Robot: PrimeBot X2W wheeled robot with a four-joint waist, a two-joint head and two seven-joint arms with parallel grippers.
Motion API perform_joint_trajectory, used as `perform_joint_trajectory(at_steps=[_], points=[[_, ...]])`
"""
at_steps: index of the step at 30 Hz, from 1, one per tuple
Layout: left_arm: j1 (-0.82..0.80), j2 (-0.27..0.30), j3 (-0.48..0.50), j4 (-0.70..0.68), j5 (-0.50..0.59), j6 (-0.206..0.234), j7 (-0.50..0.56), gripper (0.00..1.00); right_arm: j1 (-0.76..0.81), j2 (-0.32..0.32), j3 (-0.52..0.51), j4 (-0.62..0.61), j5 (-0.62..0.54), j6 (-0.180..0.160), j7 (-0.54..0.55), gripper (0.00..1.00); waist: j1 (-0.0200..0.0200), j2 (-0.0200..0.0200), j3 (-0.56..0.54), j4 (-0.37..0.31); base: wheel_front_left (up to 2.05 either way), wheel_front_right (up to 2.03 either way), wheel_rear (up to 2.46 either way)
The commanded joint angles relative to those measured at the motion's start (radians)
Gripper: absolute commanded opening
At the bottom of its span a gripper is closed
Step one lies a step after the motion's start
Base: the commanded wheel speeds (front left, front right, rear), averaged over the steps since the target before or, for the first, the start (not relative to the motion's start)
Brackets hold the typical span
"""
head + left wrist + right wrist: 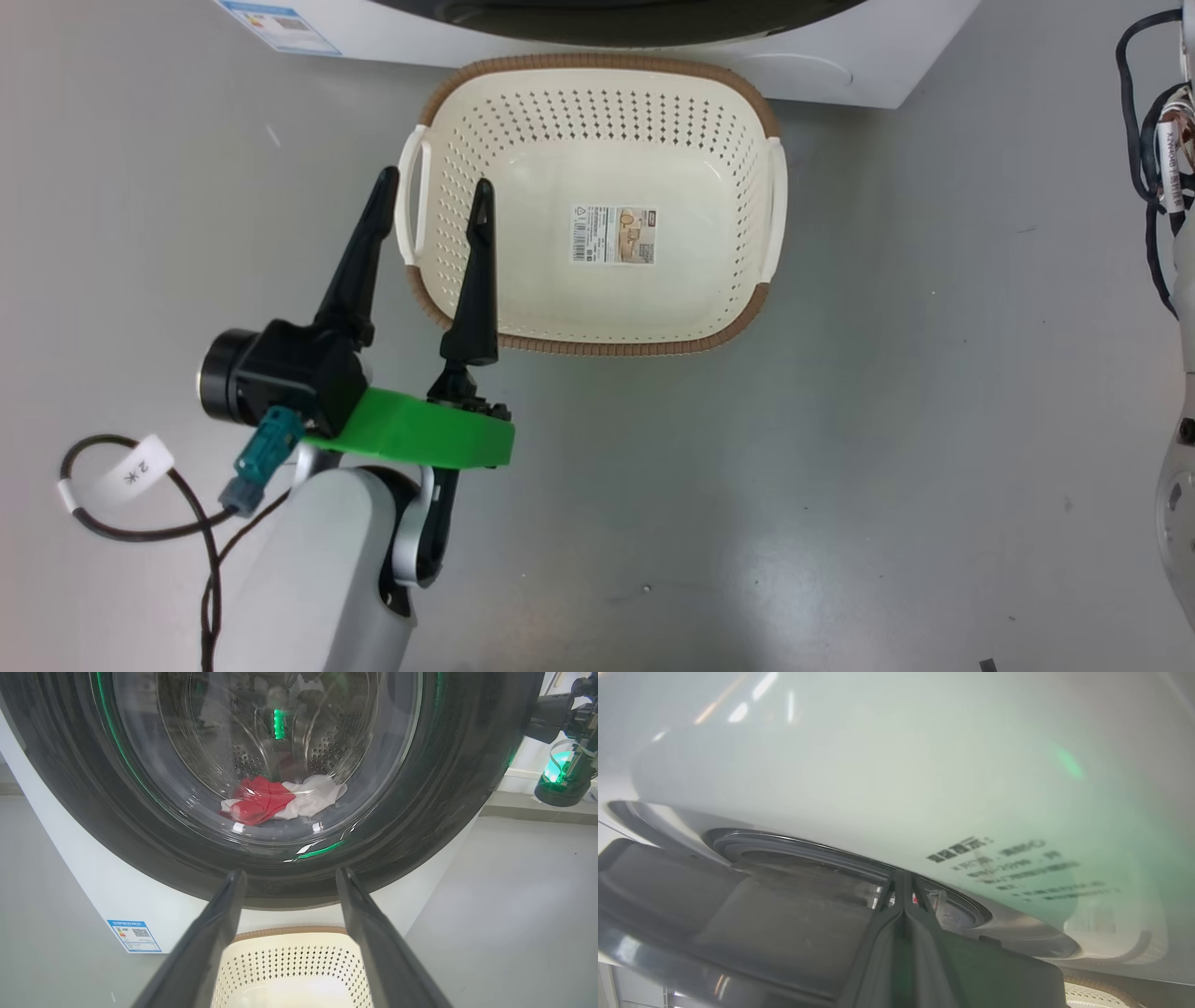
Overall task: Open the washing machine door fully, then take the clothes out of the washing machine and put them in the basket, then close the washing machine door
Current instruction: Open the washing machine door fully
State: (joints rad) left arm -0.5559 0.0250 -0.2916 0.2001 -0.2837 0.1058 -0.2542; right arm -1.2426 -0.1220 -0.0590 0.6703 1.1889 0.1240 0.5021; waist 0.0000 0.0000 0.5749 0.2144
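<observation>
The washing machine (840, 56) stands at the far side, its door (467, 765) a wide black ring around clear glass. Behind the glass, red and white clothes (280, 800) lie low in the steel drum. The cream basket (597, 336) sits on the floor in front of the machine, holding nothing. My left gripper (434, 179) is open over the basket's left handle and points at the door (290, 871). My right gripper (904, 877) is shut with nothing in it. Its tips sit in the narrow gap between the door's dark inner side (738, 914) and the white machine front (878, 765).
Grey floor lies all around the basket. A blue label (134, 935) marks the machine's lower left corner. My pale right arm with black cables (1178, 280) runs along the right edge. My right gripper's green-lit dark wrist is to the right of the door.
</observation>
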Motion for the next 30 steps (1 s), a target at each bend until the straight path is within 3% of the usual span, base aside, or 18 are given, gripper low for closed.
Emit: perform_joint_trajectory(at_steps=[1, 16, 30], points=[[-0.009, 0.025, 0.025, -0.025, -0.008, 0.006, -0.008, 1.00, -0.027, 0.029, 0.005, -0.018, 0.008, 0.007, 0.023, 0.00, 0.0000, 0.0000, 0.001, -0.001, 0.00, 0.00, 0.00], [-0.010, 0.025, 0.031, -0.024, -0.010, 0.001, -0.008, 1.00, -0.025, 0.062, 0.017, -0.030, 0.051, 0.007, 0.149, 0.00, 0.0000, 0.0000, 0.002, -0.005, 0.00, 0.00, 0.00], [-0.002, 0.025, 0.043, -0.028, -0.005, 0.002, -0.008, 1.00, 0.034, 0.071, 0.060, -0.089, 0.091, 0.007, 0.197, 0.00, 0.0000, 0.0000, -0.022, -0.013, 0.00, 0.00, 0.00]])
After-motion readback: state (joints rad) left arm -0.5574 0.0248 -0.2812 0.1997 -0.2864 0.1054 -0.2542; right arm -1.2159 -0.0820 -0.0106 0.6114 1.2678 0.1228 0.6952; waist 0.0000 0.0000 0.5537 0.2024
